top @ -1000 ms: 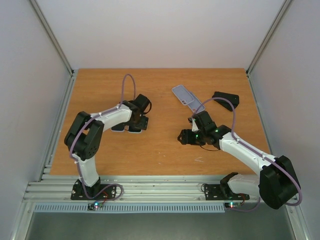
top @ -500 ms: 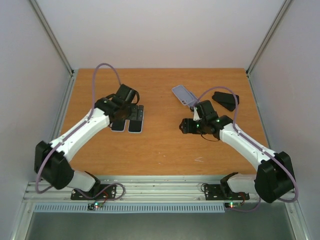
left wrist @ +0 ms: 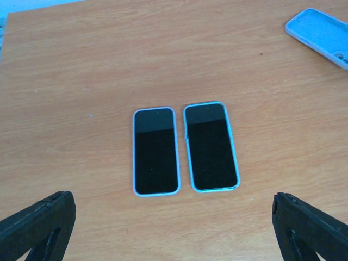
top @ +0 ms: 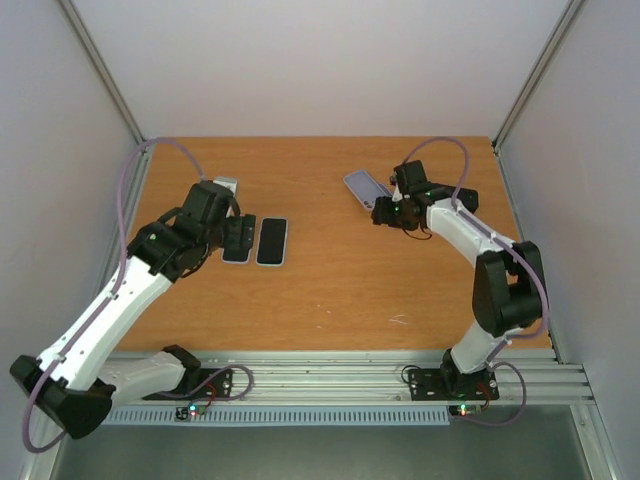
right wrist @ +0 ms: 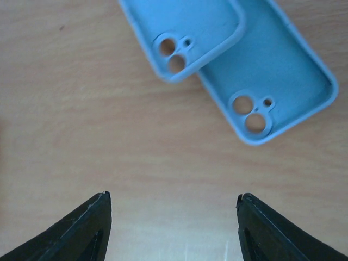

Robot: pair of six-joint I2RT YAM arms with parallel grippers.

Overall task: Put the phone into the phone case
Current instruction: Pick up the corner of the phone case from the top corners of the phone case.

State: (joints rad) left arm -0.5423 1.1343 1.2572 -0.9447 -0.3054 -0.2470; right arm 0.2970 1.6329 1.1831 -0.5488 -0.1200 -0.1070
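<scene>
I could read no writing, brand, number or sign in any of my views; the dark screens of the phones [left wrist: 156, 150] and the blue cases [right wrist: 277, 81] carried none.

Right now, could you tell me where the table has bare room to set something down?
Bare wood lies between the black-screened phones and the overlapping pale blue cases, and along the near edge of the wooden table. The far right is crowded: cases, right gripper.
</scene>
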